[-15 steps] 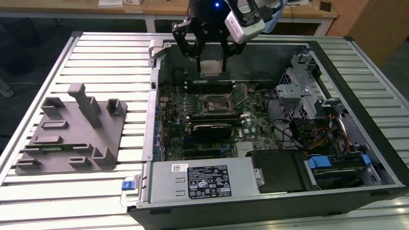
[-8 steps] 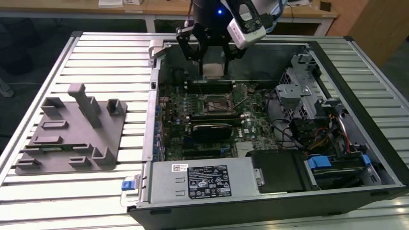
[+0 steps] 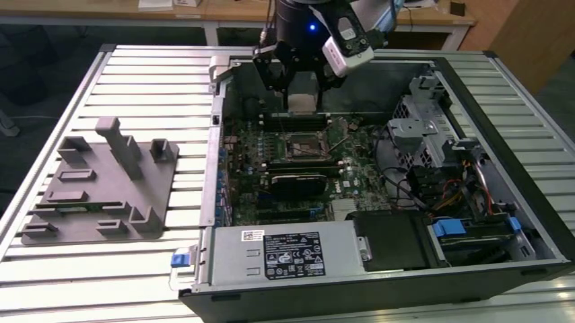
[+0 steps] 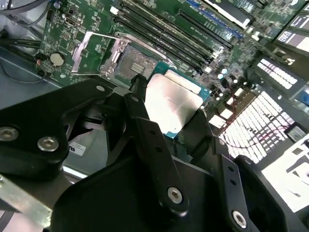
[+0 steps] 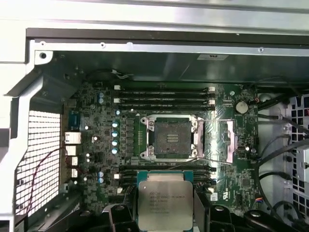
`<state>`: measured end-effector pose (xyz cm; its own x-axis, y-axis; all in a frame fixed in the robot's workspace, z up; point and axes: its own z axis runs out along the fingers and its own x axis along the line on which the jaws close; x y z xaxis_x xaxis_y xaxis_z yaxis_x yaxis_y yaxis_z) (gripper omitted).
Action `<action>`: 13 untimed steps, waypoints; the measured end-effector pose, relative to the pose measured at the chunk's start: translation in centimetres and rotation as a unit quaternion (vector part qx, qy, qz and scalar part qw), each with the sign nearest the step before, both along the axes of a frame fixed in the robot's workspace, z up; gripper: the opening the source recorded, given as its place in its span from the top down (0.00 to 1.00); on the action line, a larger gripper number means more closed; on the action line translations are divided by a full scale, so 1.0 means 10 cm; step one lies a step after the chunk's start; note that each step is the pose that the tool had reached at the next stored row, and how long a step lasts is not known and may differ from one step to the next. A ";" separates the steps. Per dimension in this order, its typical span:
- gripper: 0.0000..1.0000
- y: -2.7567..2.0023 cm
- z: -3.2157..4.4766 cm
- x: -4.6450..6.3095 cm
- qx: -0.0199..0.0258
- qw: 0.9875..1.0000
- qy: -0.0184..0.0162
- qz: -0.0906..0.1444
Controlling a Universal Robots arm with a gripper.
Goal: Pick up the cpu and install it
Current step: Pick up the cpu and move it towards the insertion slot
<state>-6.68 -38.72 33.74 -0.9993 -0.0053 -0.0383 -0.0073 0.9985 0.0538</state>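
While the arm hangs over the open computer case (image 3: 503, 101), we record the gripper (image 3: 303, 94) clamped on the cpu (image 3: 303, 103), one black finger on each of two opposite edges. In the second wrist view the fingers (image 4: 145, 128) press against the chip's sides and its silver lid (image 4: 174, 104) faces the camera, with the green rim showing at one edge. In the first wrist view the cpu (image 5: 165, 200) sits square between the finger bodies, its printed metal top in view.

We see the chip raised above the motherboard (image 5: 96, 145), near the socket (image 5: 170, 137) but not seated in it. The socket stands uncovered, its contact field bare, and the shiny load plate (image 5: 227, 140) is flipped open beside it. Memory slots (image 5: 164, 94) run along the socket's other side.

On the exterior view's left, a grey fixture (image 3: 99, 195) rests on the slatted table (image 3: 54, 269), well apart from the case. A power supply (image 3: 283, 254) fills the case's near edge.
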 end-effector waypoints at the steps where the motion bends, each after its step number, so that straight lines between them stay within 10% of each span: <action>1: 0.45 0.006 -0.018 0.01 0.000 1.000 0.000 0.000; 13: 0.45 0.097 -0.232 0.07 0.000 1.000 0.003 0.000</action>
<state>-5.94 -37.75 31.41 -0.9995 -0.0053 -0.0325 -0.0071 0.9985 0.0536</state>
